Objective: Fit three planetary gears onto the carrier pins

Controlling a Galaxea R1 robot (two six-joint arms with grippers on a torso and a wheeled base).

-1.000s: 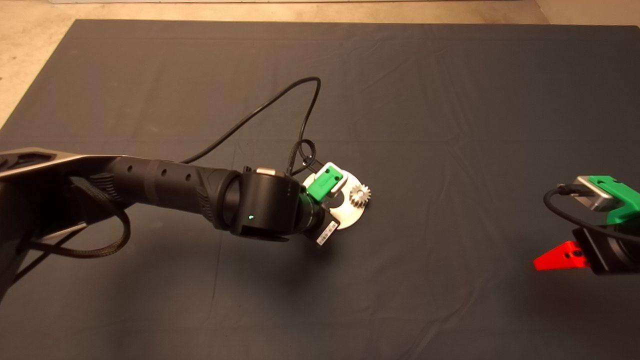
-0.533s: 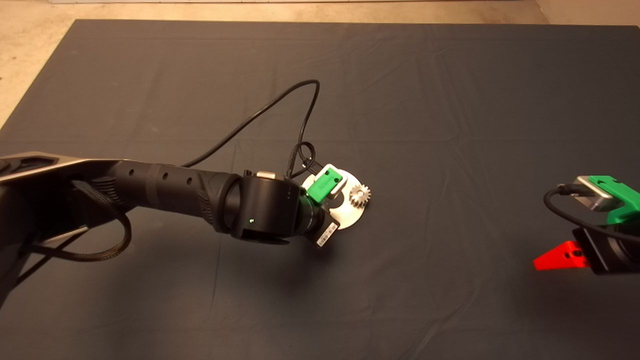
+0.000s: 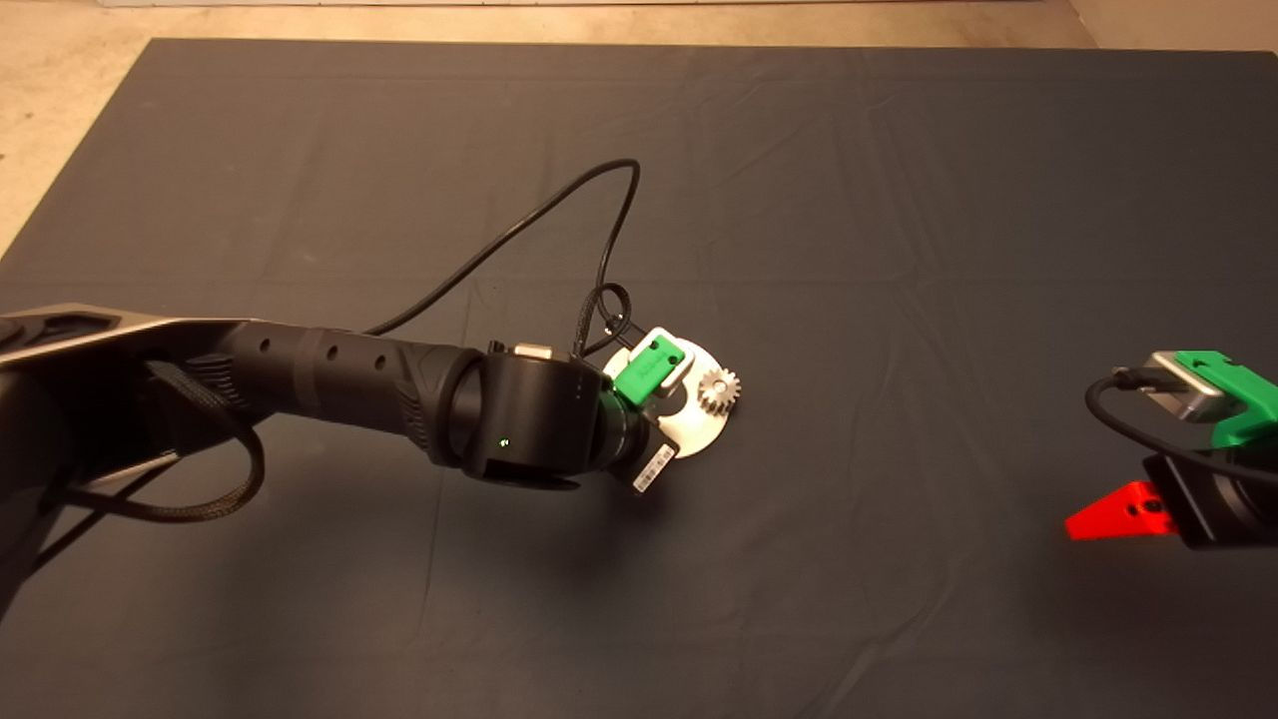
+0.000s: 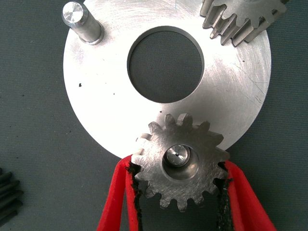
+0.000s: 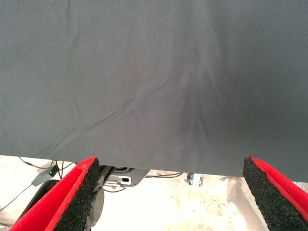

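Red fingers [image 4: 115, 202] of the left gripper [image 4: 179, 192] were closed on a small silvery-grey metal spur gear [image 4: 180, 161], their black pads pressed against its teeth on two opposite sides. That gear sat between the fingers at the rim of a flat shiny silver disc [image 4: 106, 110] with a large round centre hole, and part of the gear overhung the disc's edge above the dark mat [image 4: 33, 120]. Through the gear's round bore showed the top of a short silvery metal peg [image 4: 177, 155], so the gear was threaded over that pin; how far down it sat could not be told.

A second spur gear of the same kind [image 4: 243, 19] lay at the disc's rim across the centre hole from the held one, only partly in the left wrist view. The third upright peg [image 4: 82, 21] stood bare on the disc, apart from both gears.

From the head view, the black left arm [image 3: 329, 384] reached in across the mat-covered desk [image 3: 899, 250] and its green gripper body covered much of the disc [image 3: 699, 431], with one gear [image 3: 718, 388] visible on the far side of the disc from the arm.

At the lower right edge of the head view the right gripper [image 3: 1103, 519] waited well apart from the disc. Its fingers [image 5: 79, 192] were spread wide with nothing between them, over the dark mat.
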